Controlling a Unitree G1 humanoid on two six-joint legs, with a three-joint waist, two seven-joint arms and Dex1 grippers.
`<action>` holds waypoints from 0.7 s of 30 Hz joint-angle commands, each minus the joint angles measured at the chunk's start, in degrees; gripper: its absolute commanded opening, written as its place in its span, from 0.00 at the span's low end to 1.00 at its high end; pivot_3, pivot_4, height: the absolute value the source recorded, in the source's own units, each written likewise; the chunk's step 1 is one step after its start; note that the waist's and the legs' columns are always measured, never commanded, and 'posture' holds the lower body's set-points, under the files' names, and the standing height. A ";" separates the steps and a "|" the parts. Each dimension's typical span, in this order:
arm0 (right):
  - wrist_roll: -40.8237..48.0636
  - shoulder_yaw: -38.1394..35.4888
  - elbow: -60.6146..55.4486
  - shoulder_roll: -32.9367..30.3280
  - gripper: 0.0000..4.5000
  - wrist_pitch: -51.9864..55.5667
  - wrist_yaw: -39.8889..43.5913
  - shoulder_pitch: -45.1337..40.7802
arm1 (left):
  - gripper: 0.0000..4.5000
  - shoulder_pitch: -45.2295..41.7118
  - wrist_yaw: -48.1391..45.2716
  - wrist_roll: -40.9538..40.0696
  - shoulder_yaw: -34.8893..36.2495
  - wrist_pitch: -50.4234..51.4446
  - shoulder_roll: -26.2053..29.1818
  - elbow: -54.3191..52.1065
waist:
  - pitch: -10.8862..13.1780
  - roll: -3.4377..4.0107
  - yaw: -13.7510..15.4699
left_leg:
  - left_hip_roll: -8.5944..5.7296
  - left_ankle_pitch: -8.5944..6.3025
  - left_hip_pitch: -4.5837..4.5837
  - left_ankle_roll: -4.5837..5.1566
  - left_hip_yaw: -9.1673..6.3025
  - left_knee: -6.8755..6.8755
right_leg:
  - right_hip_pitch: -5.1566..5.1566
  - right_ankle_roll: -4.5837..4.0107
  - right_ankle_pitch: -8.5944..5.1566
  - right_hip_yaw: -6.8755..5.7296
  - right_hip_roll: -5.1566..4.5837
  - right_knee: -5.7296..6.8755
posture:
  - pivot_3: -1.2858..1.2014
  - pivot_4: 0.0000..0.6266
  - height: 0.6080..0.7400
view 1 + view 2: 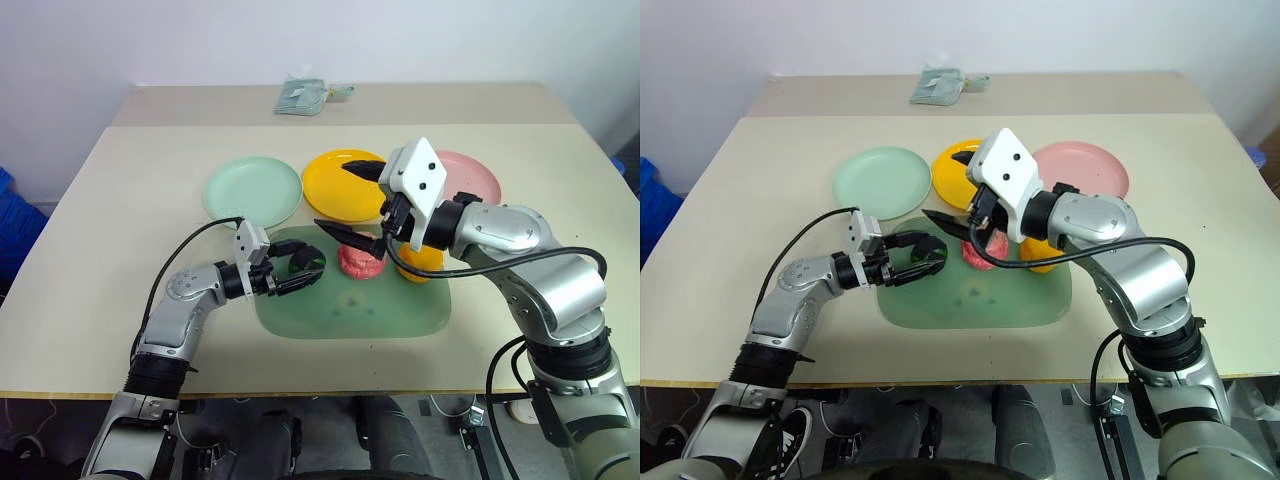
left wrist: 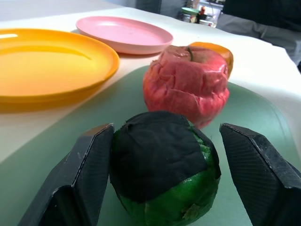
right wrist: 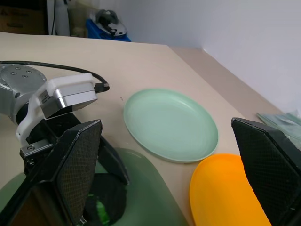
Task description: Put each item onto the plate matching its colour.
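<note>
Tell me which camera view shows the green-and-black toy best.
The left wrist view: the green-and-black toy sits large and close between the left gripper's fingers. In the head views it is small and mostly hidden by that gripper. The right wrist view catches only a sliver behind a finger.

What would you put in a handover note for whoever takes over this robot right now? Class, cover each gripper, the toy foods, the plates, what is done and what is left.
Left gripper: jaws closing on the green-and-black lump, which sits on the green mat.
Right gripper: jaws open, empty, held above the mat near the pink-red apple.
Apple and orange fruit: side by side on the mat, not on plates.
Mint plate, yellow plate, pink plate: in a row behind the mat, all bare.
Done: nothing placed; lump not yet gripped.
Left: lump to mint, apple to pink, orange fruit to yellow.
</note>
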 commanded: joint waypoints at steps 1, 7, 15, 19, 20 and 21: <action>-0.12 -1.88 -0.63 -0.17 1.00 -1.19 0.29 -0.82 | 0.64 0.02 -0.28 0.36 -0.87 0.31 0.56 -1.71 | 0.00 0.00 0.00 | 0.00 0.00 0.00 0.00 0.00 0.00 | 0.00 0.00 0.00 0.00 0.00 0.00 | 0.52 0.24 1.00; -0.19 -1.95 -0.67 0.06 1.00 -1.22 0.39 -0.73 | 0.64 -1.60 1.23 0.26 0.33 -1.69 -0.06 -0.47 | 0.00 0.00 0.03 | 0.00 0.00 0.00 0.00 0.00 0.00 | 0.00 0.00 0.00 0.00 0.00 0.00 | 0.52 0.24 1.00; -0.21 -2.18 0.39 0.58 1.00 -1.17 0.22 -0.98 | 0.64 -12.18 15.54 -2.41 9.97 -0.34 -4.39 6.11 | 0.01 -0.01 -0.07 | 0.00 0.02 0.01 -0.04 -0.02 -0.02 | 0.00 0.00 0.00 -0.02 0.00 0.00 | 0.52 0.24 1.00; -1.08 -2.41 2.62 2.67 1.00 -1.44 -1.98 -2.32 | 0.64 -16.87 24.11 2.28 12.33 -6.59 -5.02 14.38 | 0.01 -0.01 0.00 | -0.01 0.03 -0.01 -0.05 -0.01 -0.04 | 0.00 0.00 0.00 -0.01 0.01 0.01 | 0.52 0.24 1.00; -1.86 -2.09 3.26 2.93 1.00 -1.59 -2.62 -2.45 | 0.64 -18.55 27.38 2.86 13.59 -8.18 -5.45 17.51 | 0.01 -0.02 0.06 | -0.02 0.04 -0.01 -0.07 -0.01 -0.03 | 0.00 0.00 0.00 -0.01 0.00 0.00 | 0.52 0.24 1.00; -2.66 -1.61 3.70 2.84 1.00 -1.74 -2.87 -2.31 | 0.64 -20.23 31.71 2.25 15.68 -8.75 -6.58 20.02 | 0.01 -0.02 0.10 | -0.02 0.05 -0.01 -0.09 -0.02 -0.03 | 0.00 0.00 0.00 -0.01 0.00 0.00 | 0.52 0.24 1.00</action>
